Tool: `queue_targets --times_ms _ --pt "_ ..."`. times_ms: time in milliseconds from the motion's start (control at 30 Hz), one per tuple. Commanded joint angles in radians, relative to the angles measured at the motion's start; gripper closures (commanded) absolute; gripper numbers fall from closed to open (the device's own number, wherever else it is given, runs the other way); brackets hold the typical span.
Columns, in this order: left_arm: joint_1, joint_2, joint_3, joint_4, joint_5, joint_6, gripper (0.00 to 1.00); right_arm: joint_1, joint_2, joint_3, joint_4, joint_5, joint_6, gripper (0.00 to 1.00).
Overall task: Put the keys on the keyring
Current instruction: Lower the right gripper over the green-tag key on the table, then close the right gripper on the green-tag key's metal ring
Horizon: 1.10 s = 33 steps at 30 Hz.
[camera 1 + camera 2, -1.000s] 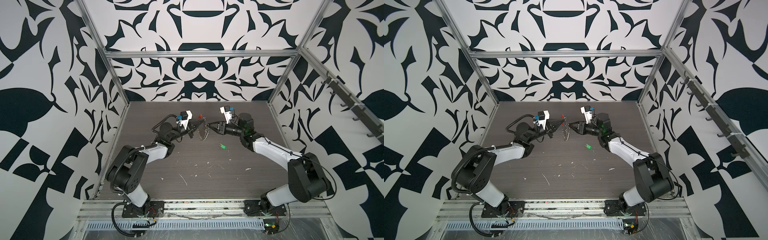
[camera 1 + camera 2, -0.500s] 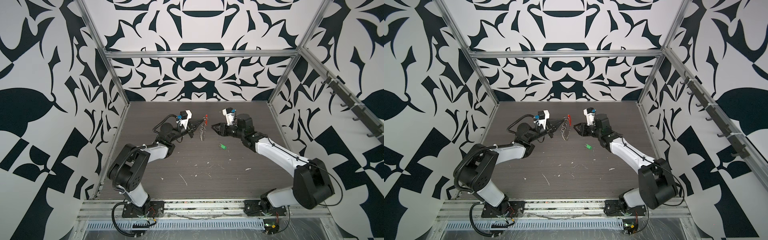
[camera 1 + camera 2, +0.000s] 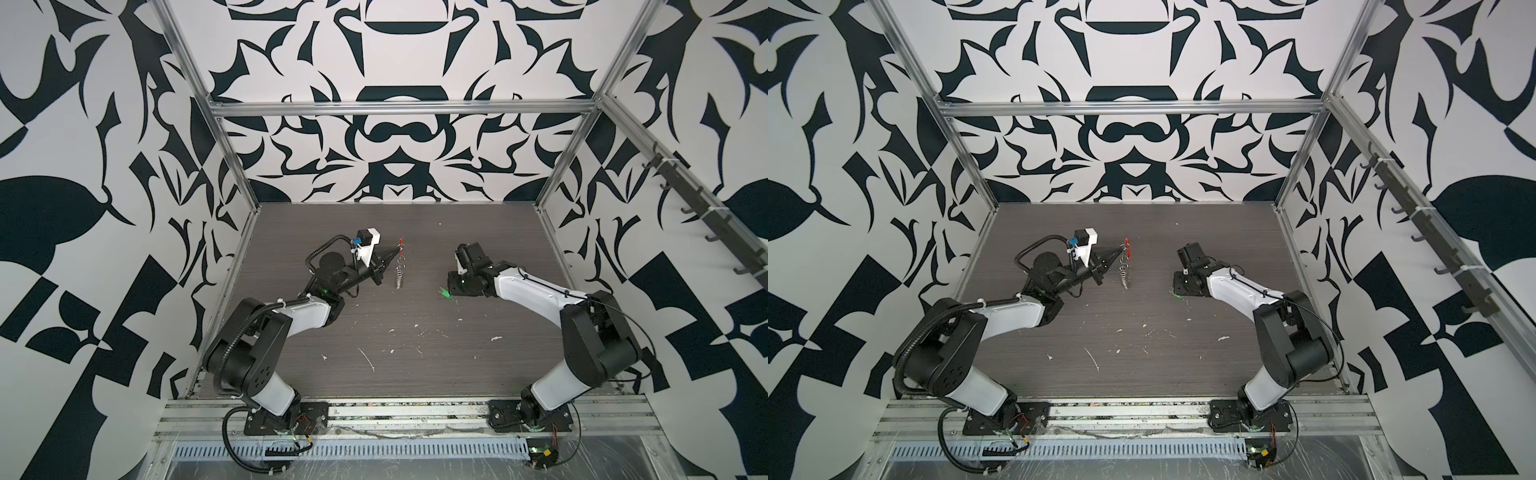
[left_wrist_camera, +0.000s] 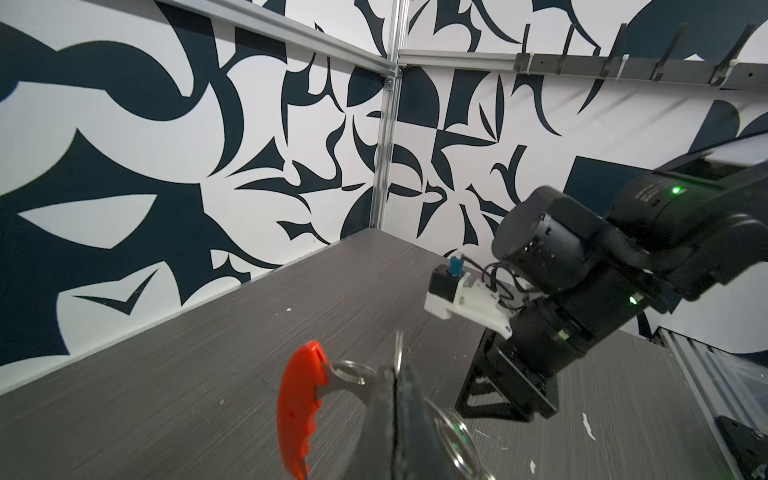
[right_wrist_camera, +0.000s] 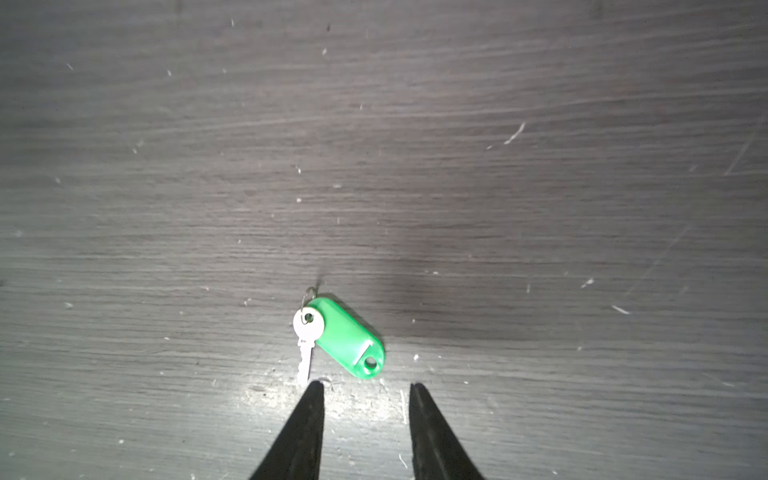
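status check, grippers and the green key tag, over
Left gripper shut on keyring, rings dangling. Right gripper open, hovering by keys, flat on table, not gripped. Nothing blocking.

The surface point(image 3: 415, 353) is dark grey wood-grain laminate, scuffed and dusted with pale marks. On it lie the keys point(image 5: 338, 332): a green tag lying flat, and one small silver key joined to it by a little ring at the tag's end away from the right fingers point(image 5: 307, 428). The tag's holed end lies just ahead of the gap between those fingers, and the key's tip is just beside one fingertip. Fine specks lie around the keys and by the fingertips. Larger white flecks point(image 3: 368, 358) are scattered farther from the fingers, toward the surface's front edge.
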Motion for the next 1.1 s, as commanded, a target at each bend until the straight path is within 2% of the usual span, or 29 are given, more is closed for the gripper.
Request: queue_targets --times_ms 0,267,467,1067 --pt "0.000 -0.050 -0.012 -0.018 -0.021 0.006 1.00 0.030 0.001 0.061 0.001 0.050 0.017 0.62" --pt "-0.002 -0.083 -0.017 -0.067 -0.015 -0.003 1.00 0.074 0.074 0.107 -0.002 0.069 0.026 0.62" --pt "-0.002 -0.094 -0.017 -0.079 -0.011 -0.004 1.00 0.075 0.115 0.126 -0.003 0.076 0.020 0.68" --pt "-0.001 -0.089 0.003 -0.100 0.001 -0.012 1.00 0.076 0.178 0.170 -0.016 0.075 -0.006 0.76"
